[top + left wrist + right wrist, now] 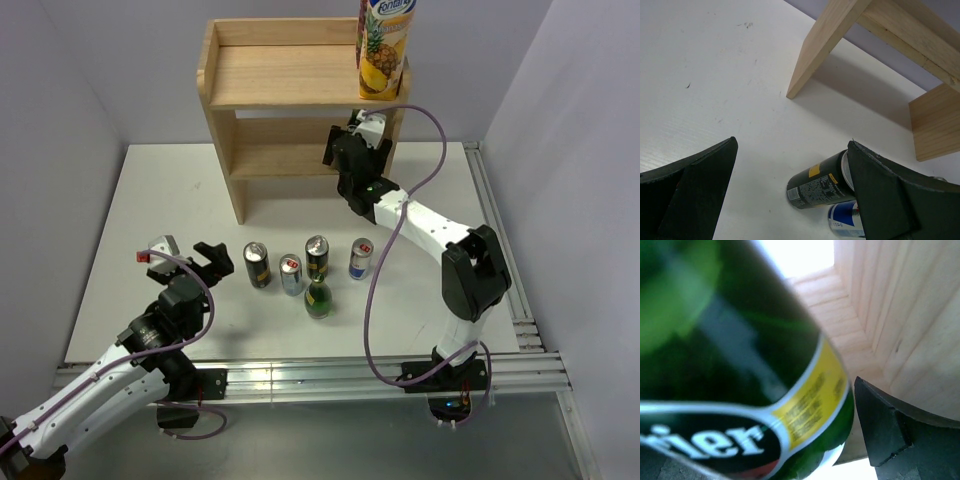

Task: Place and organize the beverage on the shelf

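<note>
Grey walls box in a white bench [150,200], with metal rails along its near and right edges. At the back stands the shelf [280,80], its top board rimmed at the left and rear. A yellow carton [384,50] sits at that board's right end.

The right arm reaches into the lower tier, hard by the right side panel. One of the right fingers [890,435] stands just off the shelved bottle [715,340], with a sliver of wood showing between them. The other finger is hidden behind the glass, so on the side that shows, the bottle is between spread fingers and not gripped. Whether its base rests on the board cannot be told from here.

A broad strip of bare bench separates the shelf's feet from the row of drinks. From left to right these are the left dark can [257,264], left silver-blue can [291,274], right dark can [317,257] and right silver-blue can [361,258]. The bench bottle [318,298] stands just in front of them.

The left fingers [695,190] are spread wide and hold nothing (the nearest dark can lies just beyond them).
</note>
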Robot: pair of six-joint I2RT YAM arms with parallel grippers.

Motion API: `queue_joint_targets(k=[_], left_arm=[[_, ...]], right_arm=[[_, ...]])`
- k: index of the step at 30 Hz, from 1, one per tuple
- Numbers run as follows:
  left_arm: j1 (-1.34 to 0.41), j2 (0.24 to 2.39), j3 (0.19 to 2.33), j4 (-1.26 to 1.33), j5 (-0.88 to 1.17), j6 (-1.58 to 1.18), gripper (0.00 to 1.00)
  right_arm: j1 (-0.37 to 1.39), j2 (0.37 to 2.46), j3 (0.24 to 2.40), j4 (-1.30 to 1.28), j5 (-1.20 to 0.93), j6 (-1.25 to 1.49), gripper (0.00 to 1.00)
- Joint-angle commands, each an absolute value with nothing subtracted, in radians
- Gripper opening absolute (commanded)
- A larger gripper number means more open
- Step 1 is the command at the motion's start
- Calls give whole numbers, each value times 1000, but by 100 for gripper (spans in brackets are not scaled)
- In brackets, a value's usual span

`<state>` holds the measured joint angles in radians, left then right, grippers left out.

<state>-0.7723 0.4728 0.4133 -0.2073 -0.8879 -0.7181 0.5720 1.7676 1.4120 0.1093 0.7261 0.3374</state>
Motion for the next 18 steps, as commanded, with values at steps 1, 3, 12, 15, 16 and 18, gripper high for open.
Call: queue_joint_targets(k=[1, 3, 12, 15, 16, 18], left_arm=[[-775, 460, 413, -196, -890, -704, 99], [-775, 457, 413, -196, -890, -707, 99], [-775, 449, 411, -195, -891, -707, 99], [-775, 449, 411, -198, -891, -707, 99], [-775, 448, 411, -198, -891, -707, 99], [-775, 448, 411, -198, -893, -707, 99]], right_arm=[[566, 1743, 1437, 45, 620, 288, 100], [566, 1740, 1428, 44, 611, 273, 100], [569, 1666, 1355, 67, 592, 250, 100], [574, 1641, 1336, 67, 610, 249, 100], [577, 1635, 1332, 66, 615, 249, 100], [581, 1614, 1312, 69, 618, 247, 100]])
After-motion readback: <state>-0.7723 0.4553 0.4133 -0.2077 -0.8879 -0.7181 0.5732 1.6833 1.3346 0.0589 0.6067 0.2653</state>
